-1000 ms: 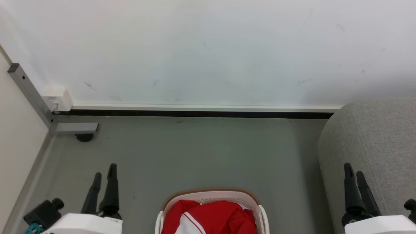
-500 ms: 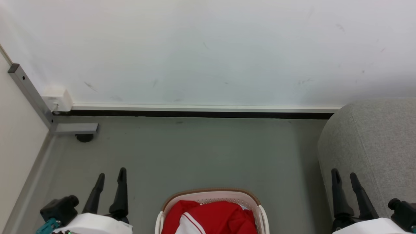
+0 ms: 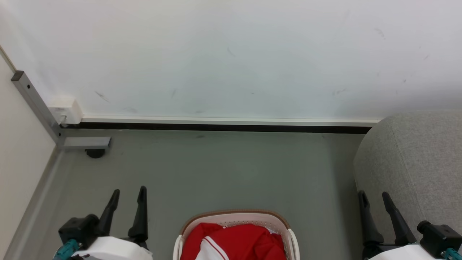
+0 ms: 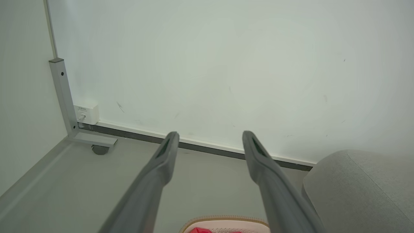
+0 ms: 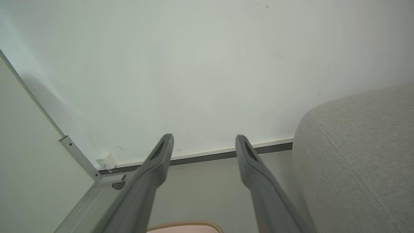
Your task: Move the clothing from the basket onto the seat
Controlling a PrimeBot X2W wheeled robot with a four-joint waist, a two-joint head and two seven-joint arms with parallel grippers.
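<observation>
Red clothing (image 3: 238, 241) with white panels lies crumpled in the white basket (image 3: 234, 216), which sits on the floor at the bottom centre of the head view. Its brown rim also peeks into the left wrist view, basket (image 4: 226, 221), and the right wrist view, basket (image 5: 184, 225). The light grey seat (image 3: 418, 162) stands at the right. My left gripper (image 3: 129, 194) is open and empty, left of the basket. My right gripper (image 3: 373, 198) is open and empty, right of the basket, close to the seat's front. Both sets of fingers point toward the wall.
A white wall (image 3: 231, 57) with a dark skirting strip closes the far side. A grey metal post with a foot and castor (image 3: 94, 152) stands in the left corner beside a panel. Grey floor (image 3: 231, 169) lies between basket and wall.
Both grippers have turned and shifted inward toward the basket, the left one rightward, the right one leftward. Basket and clothing have not moved.
</observation>
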